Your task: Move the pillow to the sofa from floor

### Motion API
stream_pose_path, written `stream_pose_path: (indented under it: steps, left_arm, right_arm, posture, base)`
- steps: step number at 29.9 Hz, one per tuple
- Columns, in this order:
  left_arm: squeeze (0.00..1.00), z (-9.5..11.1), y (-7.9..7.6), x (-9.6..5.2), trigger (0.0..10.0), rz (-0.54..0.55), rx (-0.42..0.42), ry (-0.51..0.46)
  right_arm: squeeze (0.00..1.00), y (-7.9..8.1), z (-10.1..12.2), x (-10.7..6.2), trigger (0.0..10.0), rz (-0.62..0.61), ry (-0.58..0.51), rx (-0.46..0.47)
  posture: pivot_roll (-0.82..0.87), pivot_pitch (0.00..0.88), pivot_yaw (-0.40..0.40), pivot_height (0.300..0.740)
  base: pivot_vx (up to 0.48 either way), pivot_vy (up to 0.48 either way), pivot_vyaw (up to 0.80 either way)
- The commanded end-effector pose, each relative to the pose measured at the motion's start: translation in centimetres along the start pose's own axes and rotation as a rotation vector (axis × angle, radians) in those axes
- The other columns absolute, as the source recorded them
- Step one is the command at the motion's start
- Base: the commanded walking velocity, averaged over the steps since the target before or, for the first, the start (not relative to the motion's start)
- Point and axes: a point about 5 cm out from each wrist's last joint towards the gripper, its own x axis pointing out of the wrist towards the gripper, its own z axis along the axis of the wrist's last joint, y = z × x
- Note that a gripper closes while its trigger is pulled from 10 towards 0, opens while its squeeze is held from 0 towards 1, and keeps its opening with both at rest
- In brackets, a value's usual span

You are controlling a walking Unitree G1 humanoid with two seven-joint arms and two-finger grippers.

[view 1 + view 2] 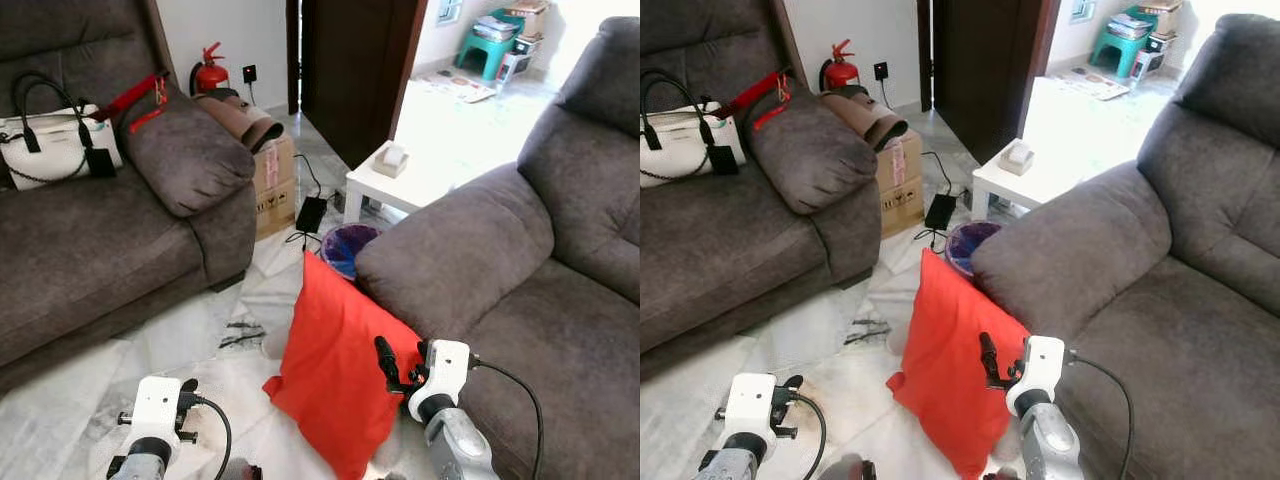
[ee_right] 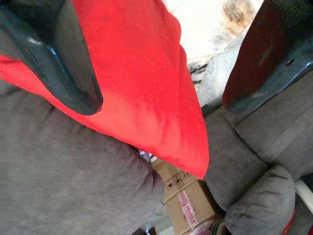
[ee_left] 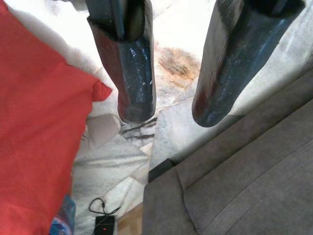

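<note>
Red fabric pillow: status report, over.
Right pincer open, straddling the red fabric pillow. Left pincer open over the floor. Pillow on floor, leaning against grey sofa. Nothing blocking.

We stand on a pale marble floor (image 1: 200, 340) between two grey-brown sofas (image 1: 90, 250), one on each side. A cardboard box (image 1: 274, 180) sits beside the left sofa's arm, a red fire extinguisher (image 1: 209, 72) against the white wall (image 1: 225, 30), and a dark door (image 1: 350, 60) opens onto a sunlit room.
</note>
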Motion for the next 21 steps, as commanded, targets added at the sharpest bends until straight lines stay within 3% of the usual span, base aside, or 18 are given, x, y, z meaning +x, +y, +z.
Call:
stream_pose_path:
  steps: [1, 16, 21]
  left_arm:
    - [0.00, -0.37, -0.16, -0.13, 10.0, -0.006, 0.007, 0.010]
    - [0.00, -0.75, -0.43, -0.28, 10.0, -0.008, 0.002, 0.020]
    - [0.00, -1.24, -0.30, -0.42, 10.0, -0.002, 0.002, 0.035]
  right_arm:
    - [0.00, -0.06, -0.20, -0.10, 10.0, -0.001, 0.008, -0.014]
    - [0.00, -0.02, -0.65, -0.10, 10.0, -0.004, 0.046, -0.035]
    - [0.00, 0.02, -0.29, -0.11, 10.0, -0.003, 0.005, -0.020]
  posture:
    - [0.08, 0.140, 0.001, 0.638]
    - [0.08, 0.140, -0.001, 0.628]
    - [0.07, 0.134, -0.001, 0.618]
  base:
    - [0.000, 0.000, 0.00]
    - [0.000, 0.000, 0.00]
    - [0.000, 0.000, 0.00]
